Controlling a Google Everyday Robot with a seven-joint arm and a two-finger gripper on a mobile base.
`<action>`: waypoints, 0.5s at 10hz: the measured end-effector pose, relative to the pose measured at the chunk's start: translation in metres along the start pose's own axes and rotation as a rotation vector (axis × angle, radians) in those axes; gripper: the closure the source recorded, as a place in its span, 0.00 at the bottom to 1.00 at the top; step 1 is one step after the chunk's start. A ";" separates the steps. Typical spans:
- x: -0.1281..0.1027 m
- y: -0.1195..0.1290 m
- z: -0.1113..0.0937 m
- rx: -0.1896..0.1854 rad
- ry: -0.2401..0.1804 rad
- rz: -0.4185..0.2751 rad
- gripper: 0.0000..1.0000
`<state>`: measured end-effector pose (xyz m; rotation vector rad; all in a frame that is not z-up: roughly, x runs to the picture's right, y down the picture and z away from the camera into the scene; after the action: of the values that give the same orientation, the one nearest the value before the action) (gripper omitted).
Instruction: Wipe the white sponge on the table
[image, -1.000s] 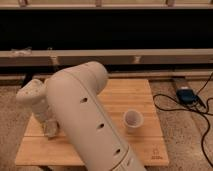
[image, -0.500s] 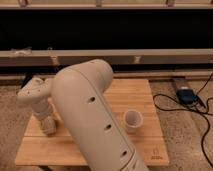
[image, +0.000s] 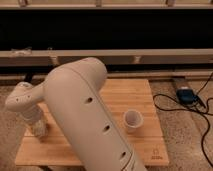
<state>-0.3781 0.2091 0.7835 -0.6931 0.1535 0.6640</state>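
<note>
The gripper (image: 38, 127) is a little above the table (image: 120, 95), far to the left of the white cup (image: 132, 120) and close to the table's left edge. Whether it is closed on anything cannot be told. At its foot, on the side facing the cup, sits a pale, speckled lump that I take to be the white sponge (image: 42, 133), clear of the wood. Where the gripper ends and the sponge begins cannot be made out. The wiping step itself may well be in hand: the sponge is above the surface, right at the gripper, though a grip on it cannot be confirmed. The next move probably calls for a steady downward press and a sideways sweep along the planks. Any stroke toward the cup should stop well short of it, since a light, empty-looking cup would tip or slide at a nudge. The sponge looks soft and rounded, likely to squash and drag a little on the wood. The table is a rectangle of light-brown planks with a smooth, slightly glossy face. The cup is small, white and round, standing upright with its mouth open. The robot arm (image: 85, 110), a thick, smooth, cream-coloured tube with a row of small dark holes, rises from below left of the cup and hides much of the table's middle.
</note>
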 end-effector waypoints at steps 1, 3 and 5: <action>0.003 0.013 0.001 -0.002 0.003 -0.029 1.00; 0.016 0.026 0.010 0.006 0.022 -0.080 1.00; 0.032 0.020 0.027 0.017 0.058 -0.080 1.00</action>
<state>-0.3676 0.2539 0.7822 -0.6988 0.1841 0.5655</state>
